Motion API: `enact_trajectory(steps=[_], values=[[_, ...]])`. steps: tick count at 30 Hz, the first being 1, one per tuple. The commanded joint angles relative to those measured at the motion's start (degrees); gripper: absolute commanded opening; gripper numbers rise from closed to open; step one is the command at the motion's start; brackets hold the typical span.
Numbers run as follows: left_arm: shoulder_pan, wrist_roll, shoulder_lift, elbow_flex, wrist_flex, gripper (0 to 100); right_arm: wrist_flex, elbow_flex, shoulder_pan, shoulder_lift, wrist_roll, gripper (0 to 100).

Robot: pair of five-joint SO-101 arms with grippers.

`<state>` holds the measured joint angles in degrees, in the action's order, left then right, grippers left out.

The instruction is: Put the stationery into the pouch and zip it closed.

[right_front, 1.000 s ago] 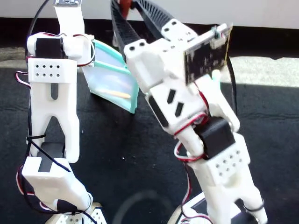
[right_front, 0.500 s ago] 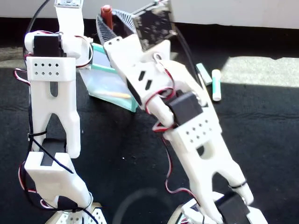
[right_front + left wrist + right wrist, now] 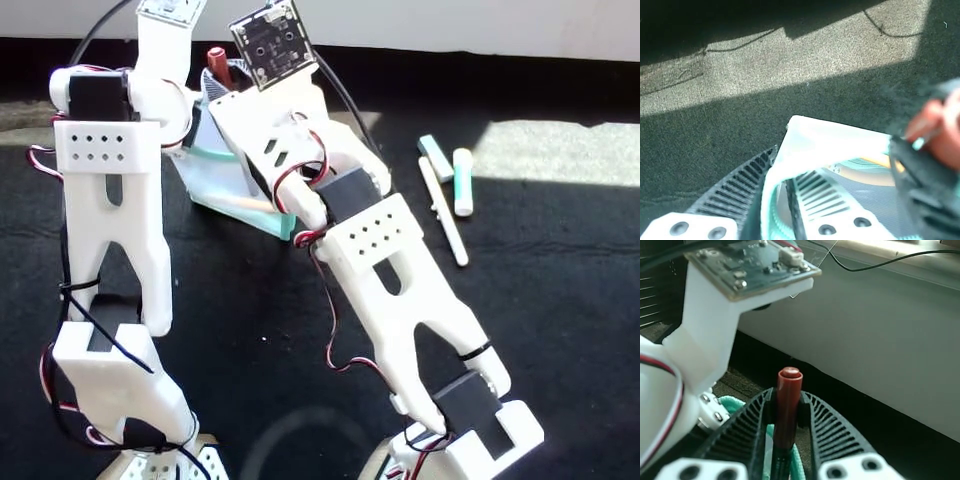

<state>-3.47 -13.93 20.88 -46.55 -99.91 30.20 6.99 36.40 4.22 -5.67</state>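
The translucent pouch (image 3: 222, 180) with a teal rim is held up off the black mat at the back left, with a yellow pencil (image 3: 256, 205) inside. My left gripper (image 3: 782, 172) is shut on the pouch's (image 3: 830, 145) rim. My right gripper (image 3: 787, 407) is shut on a red marker (image 3: 788, 400), which stands upright between the black ribbed fingers. In the high view the red marker (image 3: 216, 58) is right above the pouch's mouth, close to the left arm's wrist. A teal eraser (image 3: 434, 156), a white and teal marker (image 3: 463, 181) and a white pen (image 3: 443, 212) lie on the mat at the right.
The left arm's camera board (image 3: 747, 262) hangs close beside my right gripper. A white wall (image 3: 480, 25) runs along the back edge. Both arm bases (image 3: 130, 440) stand at the front. A sunlit patch (image 3: 570, 150) lies at the back right.
The right arm has swung left across the table with the red marker, from the middle to over the pouch. This uncovered the stationery lying at the right. The left arm's wrist has tipped a little to the right; the rest of that arm has kept nearly still.
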Motion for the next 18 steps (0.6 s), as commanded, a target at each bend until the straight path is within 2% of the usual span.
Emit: enact_trajectory(steps=[1, 8, 15, 18], values=[[-1.0, -0.8, -0.8, -0.5, -0.6, 1, 0.0, 2.8, -3.3, 0.3, 0.4, 0.6], [-1.3, -1.0, -0.7, -0.5, -0.4, 1, 0.7, 2.3, -3.1, 4.2, 0.3, 0.9], [-1.2, -0.7, -0.6, -0.5, -0.2, 1, 15.1, 2.8, -3.0, 8.6, 0.1, 1.6], [-1.0, -0.7, -0.6, -0.5, -0.2, 1, 19.3, 2.8, -2.9, 9.9, 0.4, 11.4]])
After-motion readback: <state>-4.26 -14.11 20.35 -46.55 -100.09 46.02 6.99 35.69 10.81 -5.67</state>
